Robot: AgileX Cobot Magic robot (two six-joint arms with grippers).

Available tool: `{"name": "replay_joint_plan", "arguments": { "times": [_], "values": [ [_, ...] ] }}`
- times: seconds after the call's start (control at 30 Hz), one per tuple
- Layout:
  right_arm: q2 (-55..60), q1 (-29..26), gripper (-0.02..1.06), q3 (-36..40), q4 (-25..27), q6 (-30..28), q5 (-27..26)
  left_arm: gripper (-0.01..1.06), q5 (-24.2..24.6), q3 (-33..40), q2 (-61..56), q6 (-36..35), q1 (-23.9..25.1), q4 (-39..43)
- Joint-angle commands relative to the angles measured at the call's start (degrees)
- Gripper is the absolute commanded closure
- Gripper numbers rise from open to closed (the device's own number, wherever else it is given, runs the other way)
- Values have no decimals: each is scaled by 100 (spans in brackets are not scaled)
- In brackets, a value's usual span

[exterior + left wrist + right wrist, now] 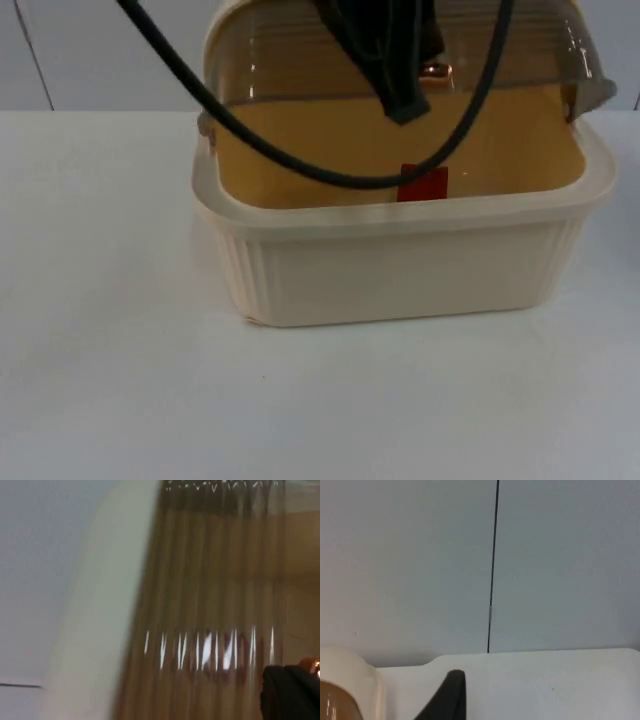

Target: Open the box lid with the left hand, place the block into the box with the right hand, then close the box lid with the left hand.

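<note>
The red block lies on the floor of the cream box, near the box's front wall and a little right of the box's middle. The box's translucent brown lid stands raised at the back of the box, hinged up over the rear rim. The left pincer hangs right at that lid, above the block, and whether it is clenched I cannot tell. The right pincer sits beside the box's lid edge, facing the grey partition wall; its state I cannot tell either. The box rests on the white table.
</note>
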Motion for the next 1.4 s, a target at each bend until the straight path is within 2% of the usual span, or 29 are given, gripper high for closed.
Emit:
{"name": "replay_joint_plan", "arguments": {
  "times": [0.0, 0.1, 0.13, 0.23, 0.33, 0.43, 0.7, 0.77, 0.83, 0.87, 0.93, 1.03, 1.07, 1.13, 1.23, 1.27, 1.3, 1.37],
  "values": [
    [1, 28, -1, -30, -58, 39, -67, 105, -64, 421, 2, -242, -63, 354],
    [1, 28, -1, -30, -58, 39, -67, 105, -481, 856, -153, -395, -154, 435],
    [1, 28, -1, -30, -58, 39, -67, 105, -481, 856, -153, -395, -154, 435],
    [1, 28, -1, -30, -58, 39, -57, 105, -1126, 1461, -355, -493, -242, 469],
    [-42, 28, -1, -30, -58, 39, -45, 105, -1417, 1744, -482, -493, -298, 432],
    [-38, 28, -1, -30, -58, 39, -6, 105, -1469, 1781, -631, -493, -298, 278],
    [-38, 28, -1, -30, -58, 39, 63, 105, -1554, 1768, -1864, -493, -285, -996],
    [-38, 28, -1, -30, -34, 39, 75, 105, -1553, 1768, -2317, -493, -112, -1341],
    [-38, 28, -1, -30, -23, 39, 75, 105, -1553, 1768, -2807, -546, 207, -1369],
    [-38, 28, -1, -30, -23, 39, 75, 105, -1553, 1768, -2807, -546, 207, -1369],
    [-38, 28, -1, -30, -22, 39, 75, 105, -1582, 1768, -3234, -865, 626, -1380],
    [-38, 28, -1, -30, -23, 39, 63, 105, -1649, 1768, -3756, -1609, 1567, -1776],
    [-38, 28, -1, -30, -23, 39, 63, 105, -1649, 1768, -3756, -1609, 1567, -1776],
    [-38, 28, -1, -30, -11, 39, 63, 105, -1604, 1768, -4005, -2003, 2165, -2163],
    [-38, 28, -1, -30, -11, 39, 102, 105, -1120, 1768, -4276, -2124, 2839, -2284],
    [-38, 28, -1, -30, -11, 39, 102, 105, -1120, 1768, -4276, -2124, 2839, -2284],
    [-38, 28, -1, -30, -11, 48, 111, 105, -974, 1768, -4342, -2124, 3118, -2297],
    [-38, 28, -1, -30, 0, 88, 141, 105, -901, 1768, -4369, -2124, 3324, -2307]
  ]
}}
